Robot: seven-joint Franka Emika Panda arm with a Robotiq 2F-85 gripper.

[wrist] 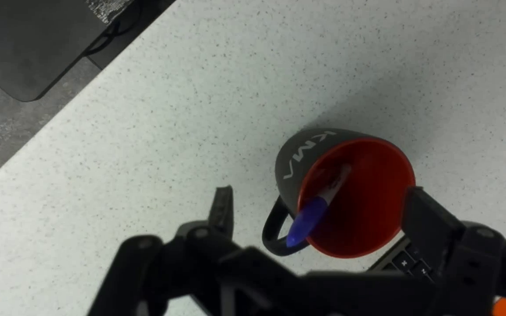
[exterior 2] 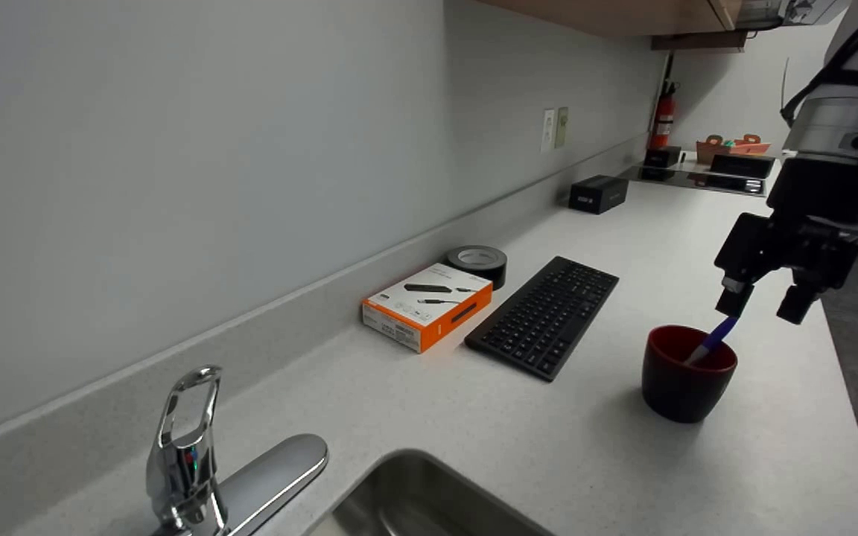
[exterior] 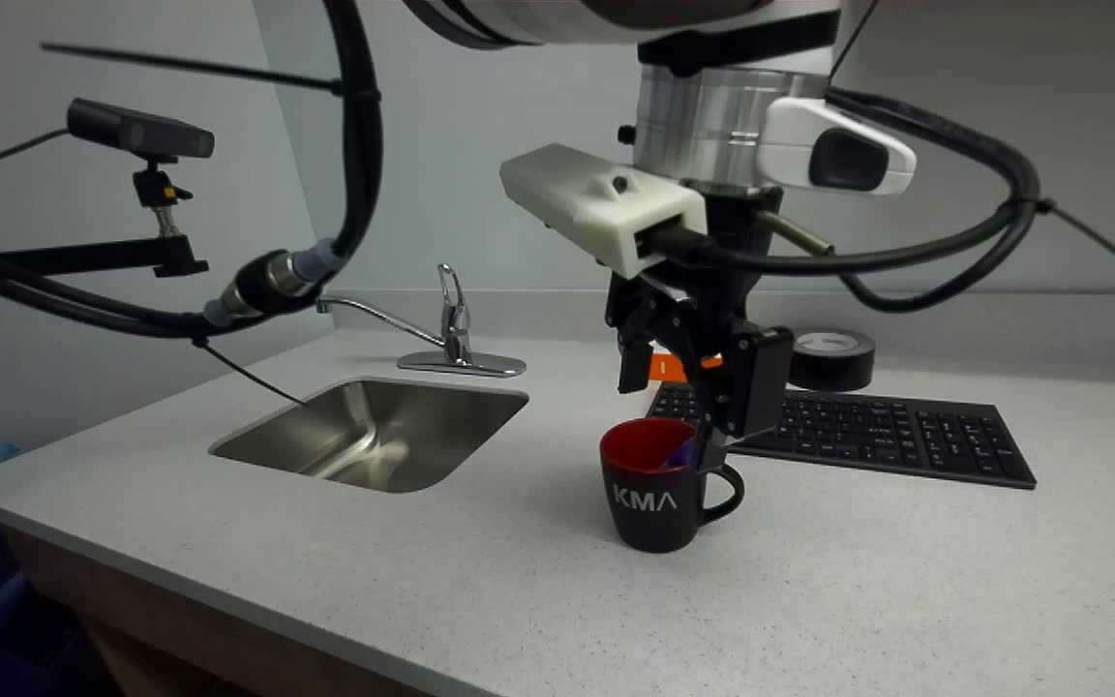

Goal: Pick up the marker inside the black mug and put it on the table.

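A black mug point(exterior: 630, 528) with a red inside and "KMΛ" lettering stands upright on the white speckled counter point(exterior: 519, 581). It also shows in an exterior view point(exterior 2: 676, 394) and the wrist view point(wrist: 294, 175). A marker point(wrist: 309, 217) with a purple-blue cap and whitish barrel leans inside it, cap end up over the rim near the handle. The cap also shows in both exterior views point(exterior 2: 719, 333) point(exterior: 680, 455). My gripper point(exterior 2: 764, 304) is open above the mug, fingers apart and holding nothing. In the wrist view the marker appears between the fingers point(wrist: 321, 205).
A black keyboard point(exterior: 867, 436) lies behind the mug. An orange and white box point(exterior 2: 429, 298) and a roll of black tape point(exterior 2: 500, 275) are near the wall. A steel sink point(exterior: 441, 426) with a faucet point(exterior: 456, 334) is set in the counter. A dark box point(exterior 2: 599, 195) stands farther along.
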